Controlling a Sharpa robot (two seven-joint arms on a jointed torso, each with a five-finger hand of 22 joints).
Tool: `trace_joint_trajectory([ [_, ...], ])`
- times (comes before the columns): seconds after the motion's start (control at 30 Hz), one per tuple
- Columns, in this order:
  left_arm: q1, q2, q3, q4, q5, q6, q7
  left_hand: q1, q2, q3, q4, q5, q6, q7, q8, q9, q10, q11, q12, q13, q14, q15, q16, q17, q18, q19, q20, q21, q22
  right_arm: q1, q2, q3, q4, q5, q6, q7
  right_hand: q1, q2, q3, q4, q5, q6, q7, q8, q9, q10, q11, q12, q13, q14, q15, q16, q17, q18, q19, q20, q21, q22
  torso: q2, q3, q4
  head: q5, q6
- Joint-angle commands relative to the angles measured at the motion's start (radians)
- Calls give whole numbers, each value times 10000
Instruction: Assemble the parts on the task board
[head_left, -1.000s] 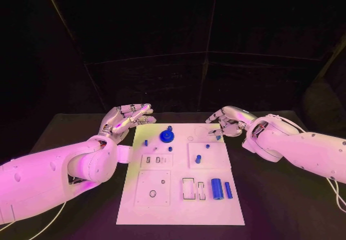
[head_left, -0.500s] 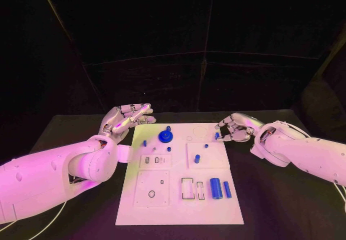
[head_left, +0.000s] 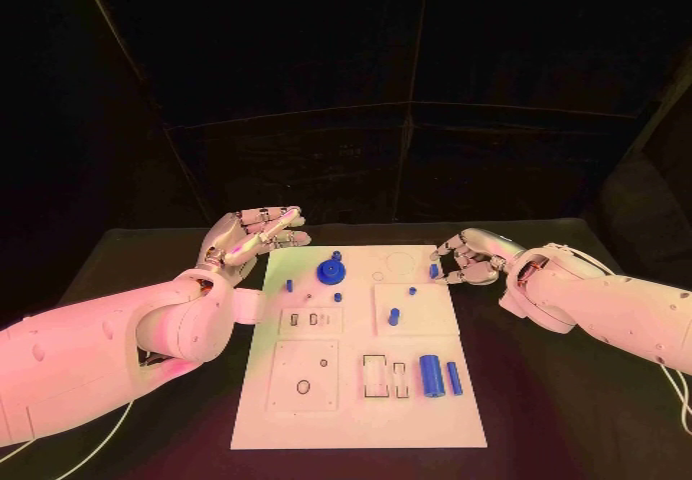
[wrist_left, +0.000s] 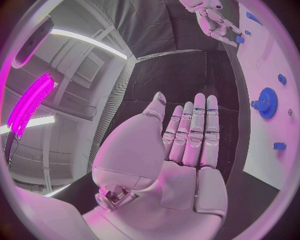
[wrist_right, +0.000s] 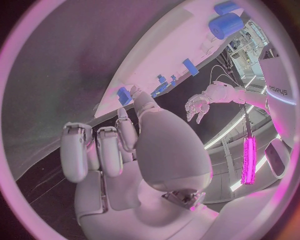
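A small blue part (head_left: 433, 270) stands between the fingertips of the right hand (head_left: 469, 258), at the far right edge of the task board (head_left: 361, 415). A blue gear (head_left: 333, 269) is seated toward the board's far left; two blue cylinders (head_left: 431, 376) lie side by side nearer, on the right. The left hand (head_left: 257, 236) is held off the board's far left corner — fingers extended, nothing grasped. The board rests on the black table (head_left: 577, 420).

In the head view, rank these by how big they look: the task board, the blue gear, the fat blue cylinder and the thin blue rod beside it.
Largest to smallest:
1. task board
2. fat blue cylinder
3. blue gear
4. thin blue rod
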Motion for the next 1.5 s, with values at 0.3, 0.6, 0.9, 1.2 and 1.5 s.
trace_joint_trajectory([
  [0.3,12,17,7,-8,-85,125,17,60,83,10,-83,60,48,4,-38,-1,63,27,-35,7,70,11,-37,13,154,96,-5,-68,-12,7,166,6,-155,85,69,-57,-42,401,218,-46,-280,375,-41,98,46,78,-21,84,106,727,-60,-20,1190,-95,10,35,-2,1075,-2,-6,13,-16,-22],
  [0.6,12,6,7,0,-85,110,9,61,83,10,-87,59,48,6,-41,-2,61,27,-38,5,70,11,-39,14,153,96,-6,-69,-14,7,236,6,-260,41,232,-187,38,505,441,-168,-414,669,-97,171,48,126,-72,146,175,734,-103,-10,1217,-103,38,-1,10,1111,-6,-7,14,-8,-24],
  [0.9,12,4,7,19,-85,100,-2,73,83,9,-114,60,34,20,-63,-9,43,37,-62,-3,71,14,-55,16,151,100,-8,-74,-22,6,314,6,-296,-37,380,-274,43,528,545,-225,-464,805,-135,193,45,144,-104,164,197,740,-129,-2,1239,-111,67,-23,24,1148,-8,-5,9,-10,-32],
  [1.2,12,6,7,20,-85,91,-27,100,97,21,-148,61,28,28,-81,-13,30,44,-82,-8,70,17,-71,17,149,103,-8,-79,-30,6,344,7,-316,-46,498,-339,4,580,684,-271,-515,1049,-208,256,56,188,-163,205,241,744,-175,4,1256,-119,94,-61,37,1185,-6,1,2,-11,-47],
  [1.5,12,1,7,17,-85,82,-29,100,97,21,-148,61,28,28,-81,-13,30,44,-82,-8,70,17,-71,17,149,103,-8,-79,-30,6,333,7,-313,-48,344,-427,-67,708,916,-323,-522,1431,-340,385,78,230,-275,230,277,748,-270,5,1269,-141,171,-146,76,1284,-11,-1,5,-32,-65],
])
